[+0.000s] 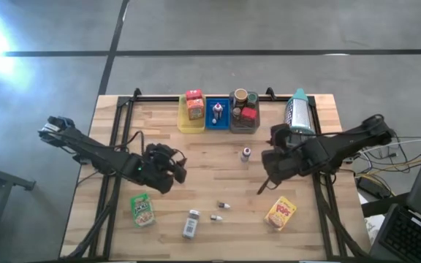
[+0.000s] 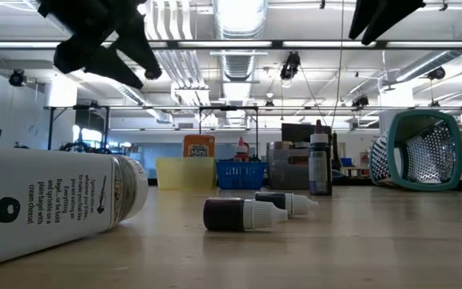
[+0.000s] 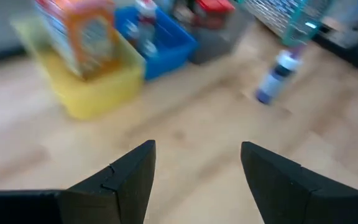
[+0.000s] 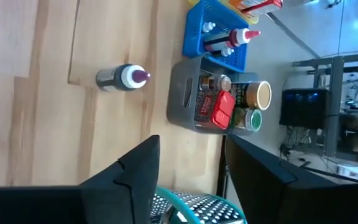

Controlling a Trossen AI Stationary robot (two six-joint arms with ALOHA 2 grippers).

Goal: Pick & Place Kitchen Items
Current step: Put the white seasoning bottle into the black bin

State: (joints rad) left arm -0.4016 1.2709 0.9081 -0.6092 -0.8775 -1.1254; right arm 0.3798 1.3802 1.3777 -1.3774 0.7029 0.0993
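Kitchen items lie spread over the wooden table: a green pouch (image 1: pixel 142 210), a white jar on its side (image 1: pixel 191 223), two tiny vials (image 1: pixel 225 205) (image 1: pixel 215 217), and a yellow-red pouch (image 1: pixel 281 212). A small dark bottle (image 1: pixel 246 153) stands upright. My left gripper (image 3: pixel 197 146) hovers open above the table's left middle, with nothing between its fingers. My right gripper (image 4: pixel 191 140) hangs open and high over the right middle, near the bottle (image 4: pixel 122 78), and touches nothing.
At the far edge stand a yellow tray (image 1: pixel 183 120) with snack boxes, a blue tray (image 1: pixel 217 124) with small bottles and a grey tray (image 1: pixel 244 128) with jars. A metal box grater with a teal rim lies on its side at the far right. Bare wood lies at the centre.
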